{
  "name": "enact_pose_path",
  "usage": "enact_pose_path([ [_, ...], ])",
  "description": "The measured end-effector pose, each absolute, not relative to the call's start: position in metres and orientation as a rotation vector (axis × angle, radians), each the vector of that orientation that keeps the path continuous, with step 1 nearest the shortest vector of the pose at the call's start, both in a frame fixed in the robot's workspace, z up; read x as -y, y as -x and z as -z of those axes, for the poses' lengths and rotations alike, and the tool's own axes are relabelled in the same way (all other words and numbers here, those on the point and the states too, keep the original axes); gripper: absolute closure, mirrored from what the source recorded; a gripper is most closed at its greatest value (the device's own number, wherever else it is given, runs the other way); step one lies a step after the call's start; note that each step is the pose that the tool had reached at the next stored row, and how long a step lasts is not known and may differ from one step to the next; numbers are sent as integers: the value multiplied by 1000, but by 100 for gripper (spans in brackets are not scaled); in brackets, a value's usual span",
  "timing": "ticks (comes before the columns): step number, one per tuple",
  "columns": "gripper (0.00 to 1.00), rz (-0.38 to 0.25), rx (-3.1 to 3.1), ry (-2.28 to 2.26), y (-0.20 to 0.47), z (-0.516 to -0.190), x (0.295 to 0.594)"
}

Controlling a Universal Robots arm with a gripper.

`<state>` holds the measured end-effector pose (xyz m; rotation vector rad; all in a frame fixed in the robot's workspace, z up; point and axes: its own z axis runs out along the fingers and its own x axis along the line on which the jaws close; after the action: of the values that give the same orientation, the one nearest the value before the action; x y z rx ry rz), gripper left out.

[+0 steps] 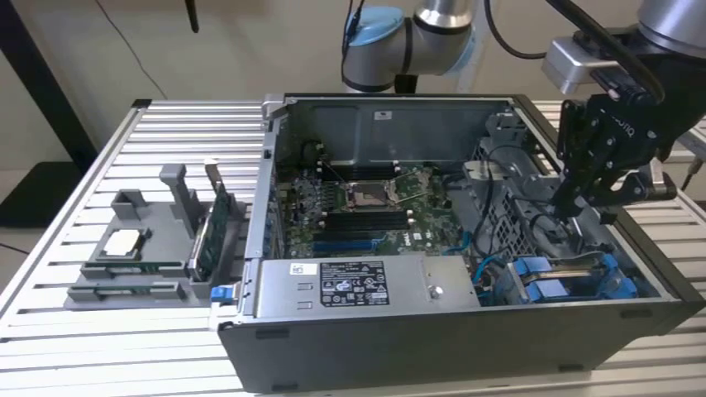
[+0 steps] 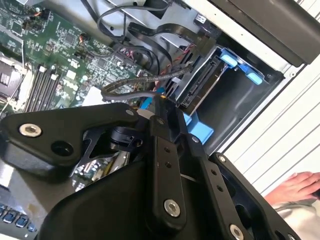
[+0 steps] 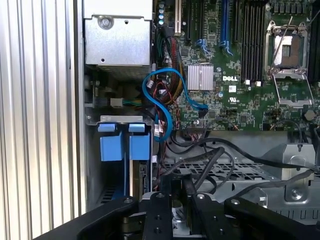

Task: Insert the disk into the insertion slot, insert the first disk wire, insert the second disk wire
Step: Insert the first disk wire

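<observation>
Gripper [image 2: 159, 104] is closed narrow on the black wire [image 2: 127, 90], just beside the disk [image 2: 202, 82], which is seated in the insertion slot [image 2: 242, 100]. Judgement: square the plug to the disk's socket, press straight and keep clear of the neighbouring cables [image 2: 140, 30]. The plug is concealed within the grip and the socket is indistinct.

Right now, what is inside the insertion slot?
The disk sits in the insertion slot, its blue carrier tabs showing. The gripper hides one end of the disk, so wires plugged there cannot be seen.

Black gripper [image 1: 574, 198], blue-railed grey insertion slot [image 1: 537, 283]
</observation>
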<state>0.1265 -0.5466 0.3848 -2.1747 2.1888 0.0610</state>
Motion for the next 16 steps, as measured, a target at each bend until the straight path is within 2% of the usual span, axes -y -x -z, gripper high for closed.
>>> enact_pose_path([
  [3, 81, -61, -2189, 2174, -126, -385, 547],
  [16, 81, -62, -2188, 2174, -127, -383, 549],
])
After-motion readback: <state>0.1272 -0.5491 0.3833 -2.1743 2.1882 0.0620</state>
